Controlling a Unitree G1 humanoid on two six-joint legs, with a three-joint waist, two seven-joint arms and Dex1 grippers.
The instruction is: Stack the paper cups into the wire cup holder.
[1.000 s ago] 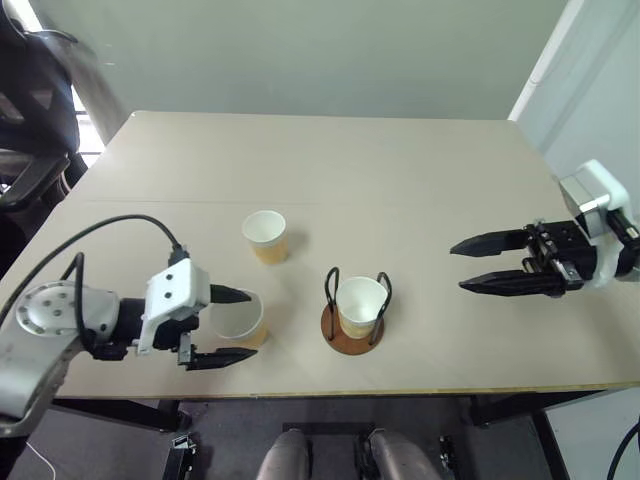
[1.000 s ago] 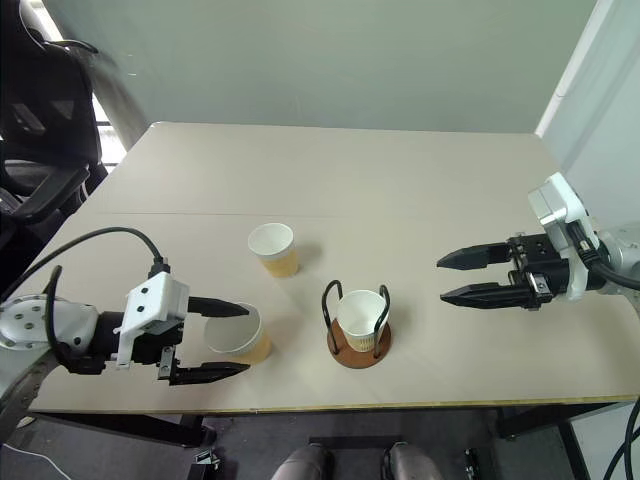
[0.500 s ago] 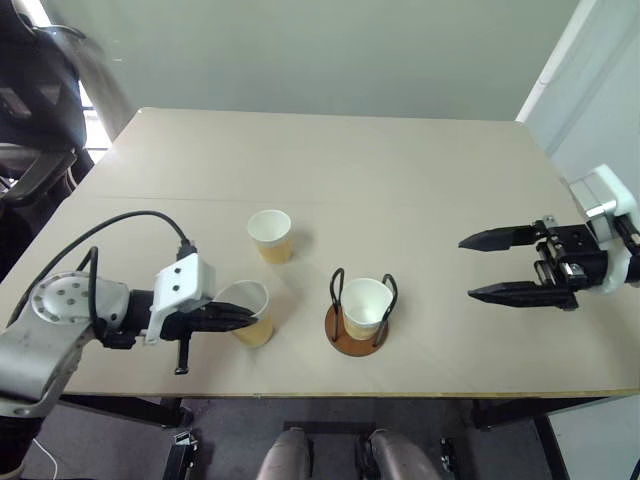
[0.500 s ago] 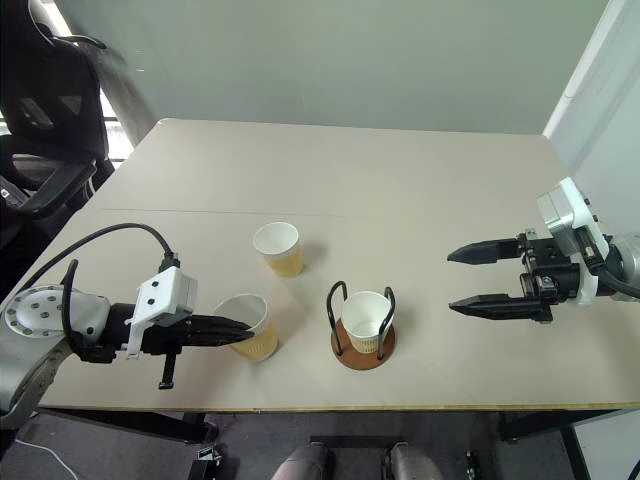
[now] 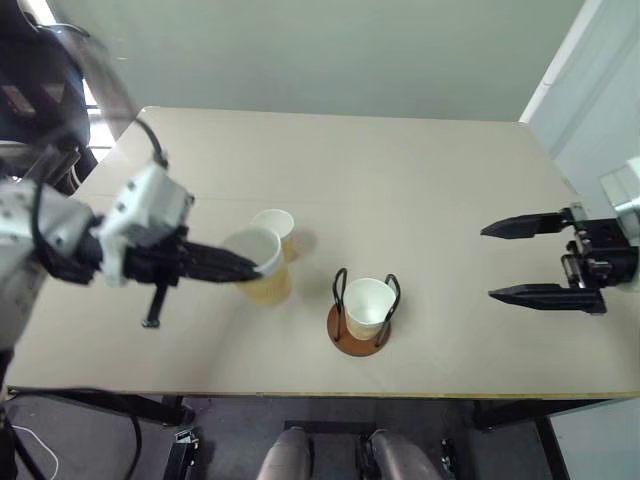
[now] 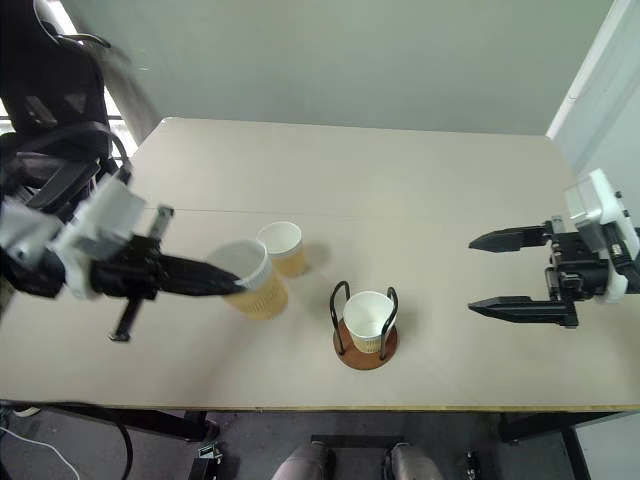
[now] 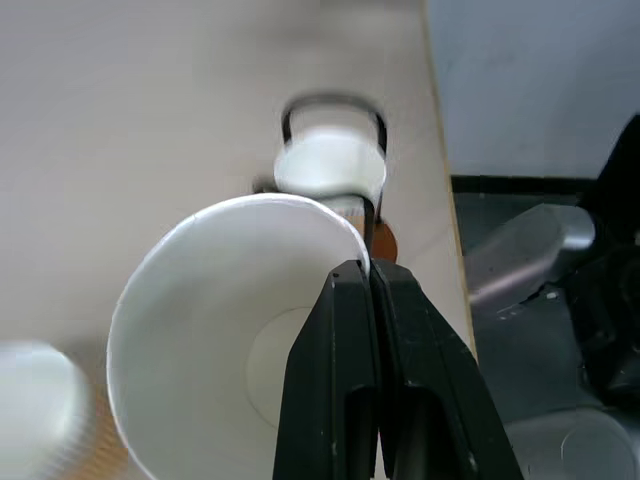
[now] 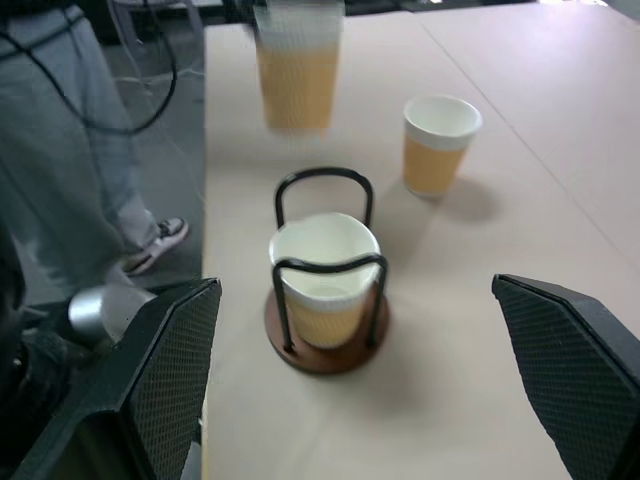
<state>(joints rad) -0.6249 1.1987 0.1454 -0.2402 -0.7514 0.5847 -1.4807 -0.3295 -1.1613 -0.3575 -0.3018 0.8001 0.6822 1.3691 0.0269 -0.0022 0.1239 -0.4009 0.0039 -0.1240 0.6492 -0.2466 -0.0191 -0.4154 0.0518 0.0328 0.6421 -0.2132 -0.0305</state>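
The left gripper (image 5: 250, 271) pinches the rim of a tilted paper cup (image 5: 258, 266), mouth facing the wrist; the right gripper (image 5: 510, 261) gapes wide.

Left gripper (image 5: 245, 268) is clamped tight, both black fingers pressed together on the rim of a paper cup (image 5: 260, 264), one finger inside the cup and one outside as the left wrist view shows; the cup hangs off the table in that pinch. Left arm reaches in from the left side, wrist raised, fingers pointing toward the right and slightly down. Right gripper (image 5: 522, 262) sits out at the right side, fingers spread wide apart with nothing between them, pointing left and roughly level above the table.
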